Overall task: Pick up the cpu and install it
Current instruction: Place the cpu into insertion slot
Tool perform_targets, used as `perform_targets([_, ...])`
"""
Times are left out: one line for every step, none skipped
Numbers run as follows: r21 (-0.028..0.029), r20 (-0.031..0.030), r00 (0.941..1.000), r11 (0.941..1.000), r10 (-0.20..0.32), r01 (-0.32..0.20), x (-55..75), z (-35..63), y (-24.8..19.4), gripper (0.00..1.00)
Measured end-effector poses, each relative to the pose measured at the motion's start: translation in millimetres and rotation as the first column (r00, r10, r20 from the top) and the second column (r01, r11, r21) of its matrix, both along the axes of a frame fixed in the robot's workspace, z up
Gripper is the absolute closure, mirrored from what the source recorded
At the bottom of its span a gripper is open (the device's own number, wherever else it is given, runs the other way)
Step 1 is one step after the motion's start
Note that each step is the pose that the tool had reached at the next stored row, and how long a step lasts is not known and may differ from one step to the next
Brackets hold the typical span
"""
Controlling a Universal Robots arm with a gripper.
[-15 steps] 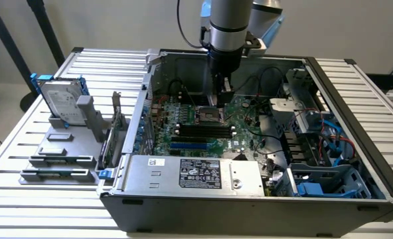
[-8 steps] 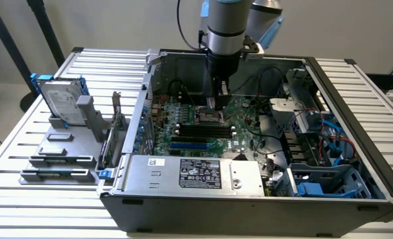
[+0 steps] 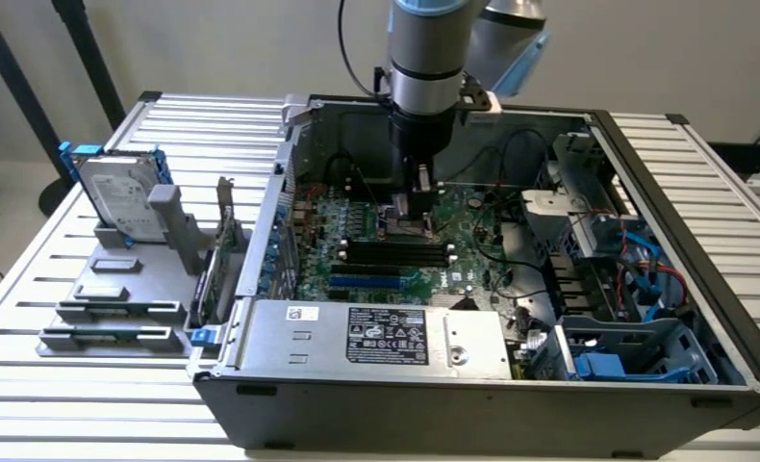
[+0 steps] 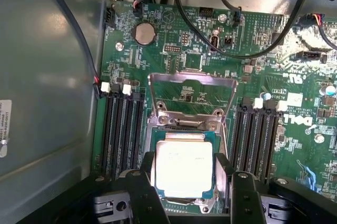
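**My claw (image 4: 184,163) holds the cpu (image 4: 183,174)**

I clasp it by two opposite edges inside the computer case (image 3: 483,390), just above the green motherboard (image 4: 174,50). Under the case lies a slatted metal table (image 3: 98,409); behind the case stands a pale wall (image 3: 226,48).

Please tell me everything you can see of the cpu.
The cpu is a thin square chip: pale silver metal top with faint print, green rim. It lies level at the open socket on the green board, next to the lifted metal frame. The gripper straddles it; whether it touches the chip cannot be told.
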State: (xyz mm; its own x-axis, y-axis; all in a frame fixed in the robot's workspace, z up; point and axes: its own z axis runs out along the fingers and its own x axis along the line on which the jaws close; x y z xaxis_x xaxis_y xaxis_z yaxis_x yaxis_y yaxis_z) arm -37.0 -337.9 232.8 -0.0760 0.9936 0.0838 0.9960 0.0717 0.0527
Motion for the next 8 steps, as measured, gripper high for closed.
perform_targets([0.0000, 0.0000, 1.0000, 1.0000, -0.005, 0.005, -0.7, -0.7, 0.0, 0.46])
perform_targets([0.0000, 0.0001, 0.9999, 0.9999, -0.012, 0.012, -1.3, -1.4, -0.1, 0.46])
perform_targets([0.0001, 0.0001, 0.9998, 0.9998, -0.019, 0.019, -2.1, -2.2, 0.0, 0.46])
perform_targets([0.0001, 0.0000, 0.9997, 0.9997, -0.025, 0.025, -2.9, -2.9, 0.0, 0.46])
perform_targets([0.0000, -0.0001, 0.9995, 0.9995, -0.030, 0.030, -4.0, -3.5, -0.1, 0.46])
perform_targets([-0.0001, 0.0000, 0.9994, 0.9994, -0.035, 0.035, -5.5, -4.0, -0.1, 0.46])
perform_targets([-0.0001, 0.0000, 0.9993, 0.9993, -0.039, 0.039, -7.1, -4.5, -0.1, 0.46])
perform_targets([-0.0001, 0.0001, 0.9991, 0.9991, -0.042, 0.042, -8.9, -4.8, -0.1, 0.46])
